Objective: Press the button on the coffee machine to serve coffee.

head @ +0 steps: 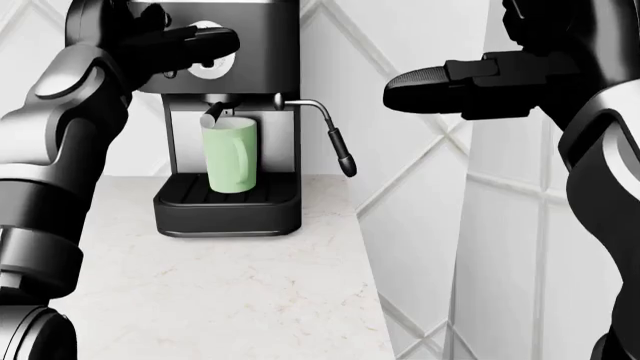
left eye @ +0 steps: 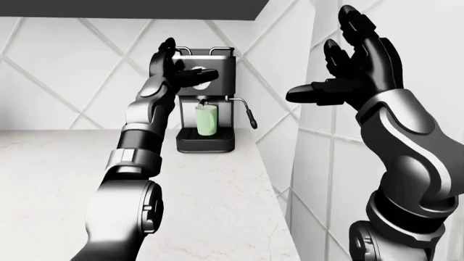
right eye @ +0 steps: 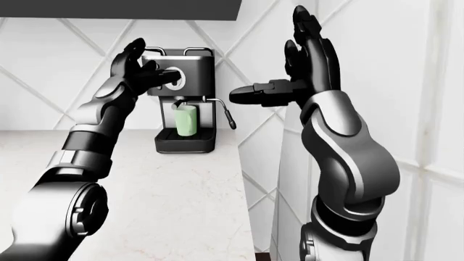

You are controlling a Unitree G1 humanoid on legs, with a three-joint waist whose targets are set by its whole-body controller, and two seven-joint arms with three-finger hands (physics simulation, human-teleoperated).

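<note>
A pale, faintly speckled stone counter [left eye: 217, 206] fills the lower left and centre of the left-eye view and ends in a straight edge that runs down toward the bottom right, where it meets a white wall [left eye: 319, 179] of large tiles crossed by diagonal seams. The same tiling covers the wall [left eye: 65, 70] across the upper left of that view, and a dark cabinet underside [left eye: 130, 8] spans the top edge. The coffee machine [left eye: 210, 114], black with a metal top rail, stands on the counter in the corner where the two walls meet, just above the centre of the left-eye view. A light green mug [head: 231, 155] sits upright on its drip tray under the spout, and a steam wand [head: 335, 142] hangs off the machine's right side. The round button [head: 210, 66] is on the upper face, at the top left of the head view. The left hand [left eye: 176, 70] is raised against that upper face with its fingers spread, one dark finger [head: 195, 41] lying across the button; whether it actually presses cannot be told. The right hand [left eye: 355, 65] is held up at the upper right of the left-eye view, released, fingers pointing up and thumb jutting left, holding nothing and well apart from the machine.
</note>
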